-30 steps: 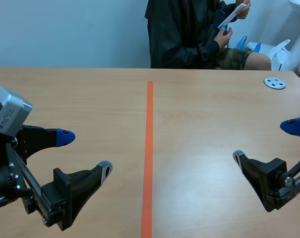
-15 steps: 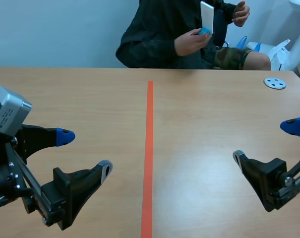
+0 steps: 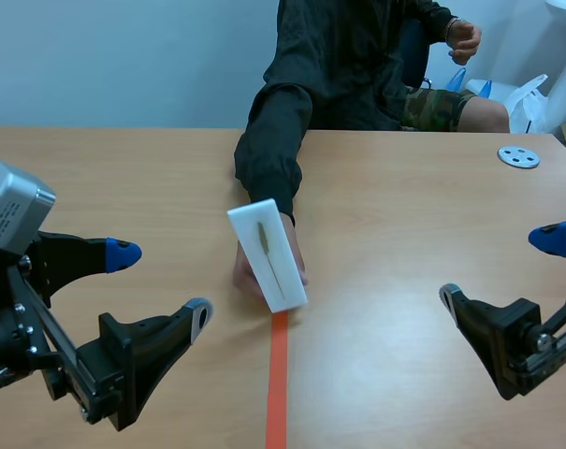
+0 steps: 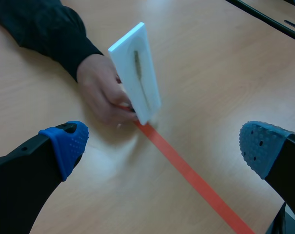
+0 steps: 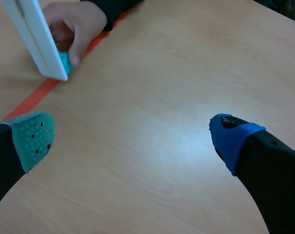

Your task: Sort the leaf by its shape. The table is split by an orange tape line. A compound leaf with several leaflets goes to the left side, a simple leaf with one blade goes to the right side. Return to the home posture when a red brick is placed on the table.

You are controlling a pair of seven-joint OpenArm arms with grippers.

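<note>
While both robot hands wait wide open, the scene view shows a person's hand (image 3: 250, 273) that has just reached across the table (image 3: 404, 215) and is standing a white card (image 3: 268, 254) on the orange tape line (image 3: 278, 383). The card sits ahead of the left hand (image 3: 161, 286) and well apart from the right hand (image 3: 500, 268). A second ago the table held no card.

From the left wrist view, the card leans ahead of the spread fingers, gripped by the person. Its leaf (image 4: 137, 63) looks like one slim blade, so it probably belongs right of the tape.

From the right wrist view, the card stands ahead of the right hand, which holds nothing. Sorting can likely start once the person lets go.
</note>
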